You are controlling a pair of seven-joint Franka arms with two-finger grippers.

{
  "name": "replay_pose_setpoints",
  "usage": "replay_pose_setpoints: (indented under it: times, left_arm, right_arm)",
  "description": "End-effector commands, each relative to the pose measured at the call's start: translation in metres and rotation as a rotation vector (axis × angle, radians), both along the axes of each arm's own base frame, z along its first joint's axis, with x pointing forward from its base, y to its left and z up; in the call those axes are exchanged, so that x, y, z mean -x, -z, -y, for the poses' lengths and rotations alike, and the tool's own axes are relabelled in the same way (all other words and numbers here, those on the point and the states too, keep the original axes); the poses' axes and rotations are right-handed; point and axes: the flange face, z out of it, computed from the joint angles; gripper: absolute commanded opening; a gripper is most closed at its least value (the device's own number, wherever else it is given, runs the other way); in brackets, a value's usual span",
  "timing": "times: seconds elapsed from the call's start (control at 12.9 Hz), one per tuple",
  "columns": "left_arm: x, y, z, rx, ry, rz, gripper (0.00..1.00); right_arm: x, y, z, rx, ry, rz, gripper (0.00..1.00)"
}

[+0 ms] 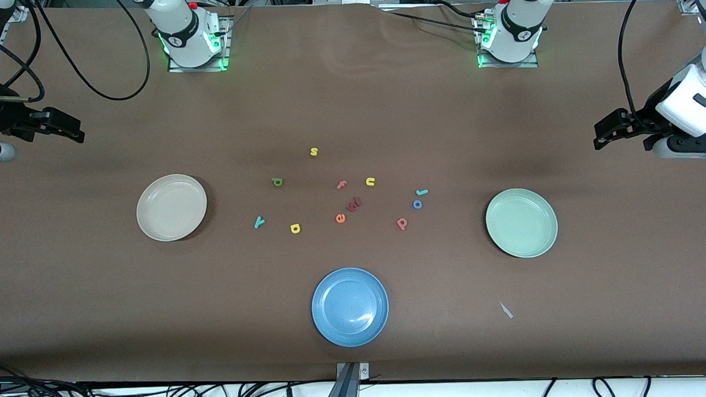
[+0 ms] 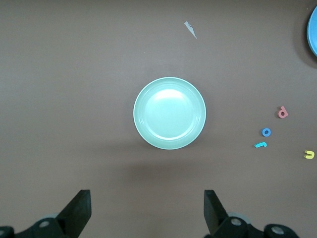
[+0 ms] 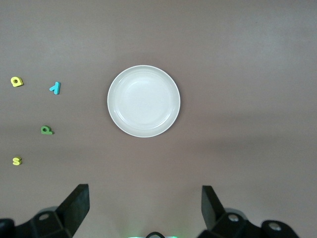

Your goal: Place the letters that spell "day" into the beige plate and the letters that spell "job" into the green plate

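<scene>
The empty beige plate [image 1: 172, 207] [image 3: 143, 101] lies toward the right arm's end, the empty green plate [image 1: 521, 222] [image 2: 169, 113] toward the left arm's end. Between them on the table lie the green d [image 1: 277, 182], yellow a [image 1: 295, 228] and teal y [image 1: 259, 222]. Closer to the green plate are the teal j [image 1: 422, 192], blue o [image 1: 417, 204] and pink b [image 1: 402, 223]. My right gripper [image 1: 76, 130] [image 3: 144, 191] hangs open over bare table at its end. At the other end my left gripper [image 1: 601, 136] [image 2: 147, 198] is also raised, open and holding nothing.
A blue plate [image 1: 350, 306] sits nearest the front camera. Spare letters lie among the others: yellow s [image 1: 314, 151], yellow u [image 1: 370, 182], pink f [image 1: 341, 185], orange e [image 1: 341, 218], dark red w [image 1: 353, 205]. A paper scrap [image 1: 506, 309] lies near the green plate.
</scene>
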Motion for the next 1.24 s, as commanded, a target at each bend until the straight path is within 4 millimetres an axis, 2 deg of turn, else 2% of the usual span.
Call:
replay_pose_setpoints:
  times: [0.0, 0.7, 0.85, 1.01, 1.16]
  left_arm:
    - [-0.001, -0.005, -0.002, -0.032, 0.023, -0.005, 1.00]
    - [-0.002, -0.003, -0.004, -0.015, -0.003, -0.010, 1.00]
    - [-0.007, 0.011, -0.001, -0.015, 0.009, -0.039, 1.00]
    - [-0.012, 0.030, 0.021, -0.020, 0.053, -0.080, 1.00]
    - [-0.013, 0.039, 0.042, -0.025, 0.091, -0.096, 1.00]
  right_arm:
    - [0.002, -0.002, 0.001, 0.001, -0.014, -0.010, 1.00]
    - [0.002, -0.002, 0.000, -0.003, -0.015, -0.010, 1.00]
    - [0.002, -0.001, -0.001, -0.003, -0.016, -0.013, 1.00]
    - [0.002, -0.001, -0.001, -0.003, -0.016, -0.013, 1.00]
    - [0.004, 0.000, -0.004, -0.003, -0.019, -0.026, 1.00]
